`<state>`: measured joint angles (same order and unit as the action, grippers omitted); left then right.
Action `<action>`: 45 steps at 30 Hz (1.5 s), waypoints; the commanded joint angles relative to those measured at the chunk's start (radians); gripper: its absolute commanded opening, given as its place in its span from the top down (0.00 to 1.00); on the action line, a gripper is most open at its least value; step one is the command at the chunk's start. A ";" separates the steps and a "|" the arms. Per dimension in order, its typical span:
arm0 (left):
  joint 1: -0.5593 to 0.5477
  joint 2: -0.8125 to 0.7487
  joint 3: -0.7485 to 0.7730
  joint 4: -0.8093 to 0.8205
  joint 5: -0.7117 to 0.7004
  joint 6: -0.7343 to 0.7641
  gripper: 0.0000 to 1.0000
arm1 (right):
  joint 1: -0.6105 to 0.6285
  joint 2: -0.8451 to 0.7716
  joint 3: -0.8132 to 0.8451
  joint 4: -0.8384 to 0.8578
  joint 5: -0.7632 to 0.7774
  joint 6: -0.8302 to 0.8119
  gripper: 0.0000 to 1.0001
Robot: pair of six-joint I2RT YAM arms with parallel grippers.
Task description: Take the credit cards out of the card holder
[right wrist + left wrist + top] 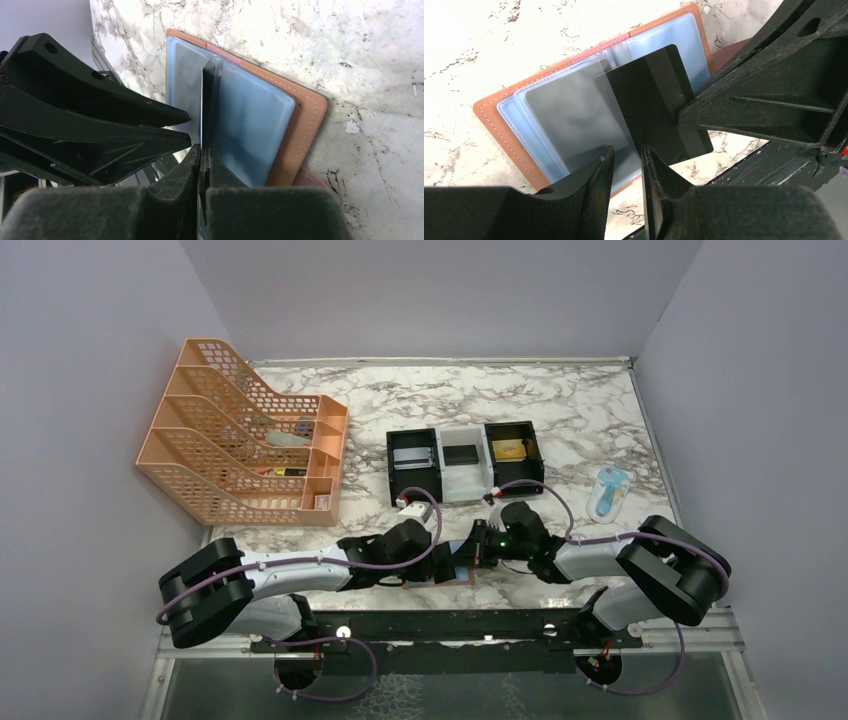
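- Right fingers (191,161): closed tight on the black credit card (654,105), which stands tilted over the clear sleeves.
- Left fingers (606,167): narrowly parted, low over the card holder (491,120); contact cannot be told.
- Card holder: open flat on the marble worktop (580,400), at the near edge between the arms.
- Surroundings: grey walls; black-and-white tray (465,465) and orange file rack (240,430) lie farther back.

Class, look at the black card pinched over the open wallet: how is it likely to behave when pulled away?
The black card is probably stiff: it stands flat and unbent though the right gripper pinches only one edge. Its smooth face and the clear sleeves suggest it may slide easily. The card holder looks light and might drag along.
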<state>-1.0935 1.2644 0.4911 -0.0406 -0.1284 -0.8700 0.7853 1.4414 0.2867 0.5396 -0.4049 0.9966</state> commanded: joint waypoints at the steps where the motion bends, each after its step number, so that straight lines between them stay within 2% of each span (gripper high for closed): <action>1: -0.003 -0.022 -0.018 -0.034 -0.029 0.007 0.70 | -0.002 -0.015 -0.011 -0.043 0.014 -0.017 0.98; 6: -0.003 -0.012 -0.011 -0.031 -0.024 0.008 0.72 | -0.001 0.023 -0.044 0.031 -0.004 0.033 0.81; 9: -0.003 -0.007 -0.010 -0.032 -0.025 0.011 0.73 | -0.001 0.048 -0.042 0.080 -0.023 0.047 0.76; 15: -0.003 0.008 -0.003 -0.037 -0.025 0.014 0.75 | -0.002 0.074 -0.008 0.062 -0.011 0.051 0.77; 20: -0.002 0.007 0.000 -0.041 -0.030 0.013 0.76 | -0.001 0.055 -0.013 0.043 0.012 0.042 0.96; 22: -0.002 0.002 0.001 -0.043 -0.035 0.013 0.76 | -0.001 0.044 -0.011 0.027 0.016 0.029 0.99; 31: -0.002 -0.013 0.013 -0.043 -0.036 0.023 0.74 | -0.002 -0.033 -0.023 -0.041 0.055 -0.005 0.99; 34: -0.002 -0.012 0.013 -0.030 -0.026 0.028 0.74 | -0.001 -0.044 -0.024 -0.073 0.083 0.020 0.91; 37: -0.003 0.000 0.018 -0.035 -0.033 0.026 0.74 | -0.001 -0.058 -0.079 0.003 0.116 0.089 0.86; 45: -0.003 0.050 0.048 -0.064 -0.042 0.041 0.76 | -0.001 -0.006 -0.061 0.081 0.054 0.083 0.83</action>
<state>-1.0935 1.2861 0.5159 -0.0669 -0.1402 -0.8536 0.7841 1.4094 0.2199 0.5461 -0.3412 1.0718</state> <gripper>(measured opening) 0.248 0.159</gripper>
